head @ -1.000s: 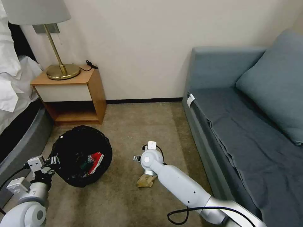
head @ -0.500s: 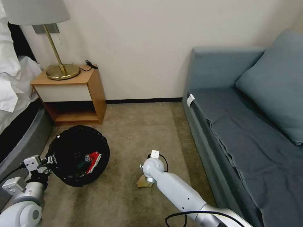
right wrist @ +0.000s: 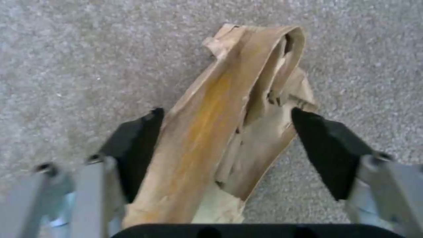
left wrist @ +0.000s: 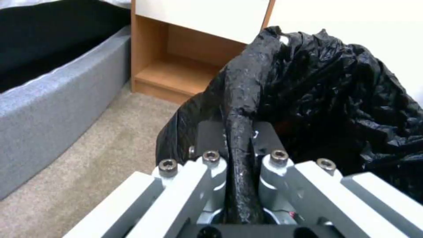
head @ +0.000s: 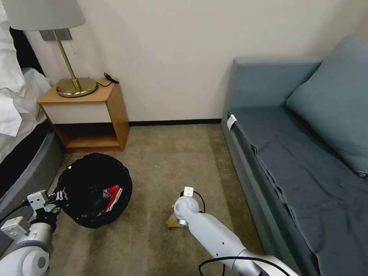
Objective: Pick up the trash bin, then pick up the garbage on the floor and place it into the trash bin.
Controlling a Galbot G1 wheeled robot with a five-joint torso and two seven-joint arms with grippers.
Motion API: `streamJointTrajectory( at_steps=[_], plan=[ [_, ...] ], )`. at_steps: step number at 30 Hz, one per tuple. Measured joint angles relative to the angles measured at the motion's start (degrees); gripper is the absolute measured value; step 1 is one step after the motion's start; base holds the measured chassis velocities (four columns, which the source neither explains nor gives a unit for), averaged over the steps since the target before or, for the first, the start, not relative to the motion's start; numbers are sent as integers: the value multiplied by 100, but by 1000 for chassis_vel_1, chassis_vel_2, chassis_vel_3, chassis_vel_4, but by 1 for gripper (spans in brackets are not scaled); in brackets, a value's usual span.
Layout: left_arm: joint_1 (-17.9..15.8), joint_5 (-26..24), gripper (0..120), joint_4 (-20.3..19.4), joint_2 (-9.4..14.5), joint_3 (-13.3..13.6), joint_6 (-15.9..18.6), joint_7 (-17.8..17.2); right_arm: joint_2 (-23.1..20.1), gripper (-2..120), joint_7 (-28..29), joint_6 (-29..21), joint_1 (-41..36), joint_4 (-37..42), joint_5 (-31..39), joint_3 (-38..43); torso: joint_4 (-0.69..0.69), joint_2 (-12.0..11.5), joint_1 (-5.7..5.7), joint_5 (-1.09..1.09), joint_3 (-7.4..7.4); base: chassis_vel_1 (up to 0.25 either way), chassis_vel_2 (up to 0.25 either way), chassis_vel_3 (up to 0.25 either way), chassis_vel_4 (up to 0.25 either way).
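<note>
**Right gripper astride the brown paper; left gripper holding the bin**

The landmark taken was the small round trash bin (head: 94,189), lined with crinkly black plastic, which stood on the beige carpet (head: 165,153) in front of the wooden nightstand (head: 86,115). A red-and-white snack wrapper (head: 114,193) lay inside it.

The left gripper (left wrist: 240,145) was at the bin's near-left rim. Its jaws were clamped together on a fold of the black liner, which ran straight up between the two fingers (left wrist: 211,138).

The crumpled brown paper (right wrist: 229,132) lay on the carpet to the right of the bin, well apart from it, between the bin and the grey-blue sofa (head: 291,153). The right gripper (right wrist: 224,145) was directly over this piece, pointing down. Its jaws stood apart, one black pad (right wrist: 138,145) on each side of the paper; the left-hand pad was just beside it or touching, contact could not be confirmed.

The paper's long axis ran away from the wrist, roughly crosswise to the line on which the jaws close. In my judgement the grasp was therefore well aligned: the jaws would close across the narrow width. The right arm was plainly the nearer; the left was occupied.
</note>
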Motion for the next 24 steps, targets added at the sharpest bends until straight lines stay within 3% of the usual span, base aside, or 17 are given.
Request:
streamJointTrajectory(
  at_steps=[1, 3, 5, 11, 15, 19, 24],
  plan=[
    [0, 0, 4, 0, 0, 0, 0, 0, 0, 76, 0, 0, 0, 0, 0, 0, 0, 0, 0, 0, 0, 0, 0, 0, 0],
    [0, 17, 4, 20, -33, -12, -12, 8, -20, 62, -113, 0, -17, -60, -131, -17, 0, 0, 0, 0, 0, 0, 0, 0, 0],
    [0, 17, 4, 21, -37, -15, -13, 9, -20, 61, -135, 0, -21, -66, -150, -16, 0, 0, 0, 0, 0, 0, 0, 0, 0],
    [-22, 63, 4, 65, -76, -16, -31, 16, -34, 34, -338, 37, -25, -157, -329, -28, 0, 0, 0, 0, 0, 0, 0, 0, 0],
    [-31, 76, 4, 71, -84, -11, -32, 18, -50, 25, -366, 59, -26, -163, -353, -37, 0, 0, 0, 0, 0, 0, 0, 0, 0],
    [-55, 80, 4, 71, -107, 7, -32, 20, -118, 4, -452, 115, -29, -154, -401, -73, 0, 0, 0, 0, 0, 0, 0, 0, 0],
    [-60, 79, 4, 79, -86, 25, -32, 19, -210, 0, -512, 176, -50, -71, -442, -115, 0, 0, 0, 1, 0, 0, 0, 0, 0]
  ],
)
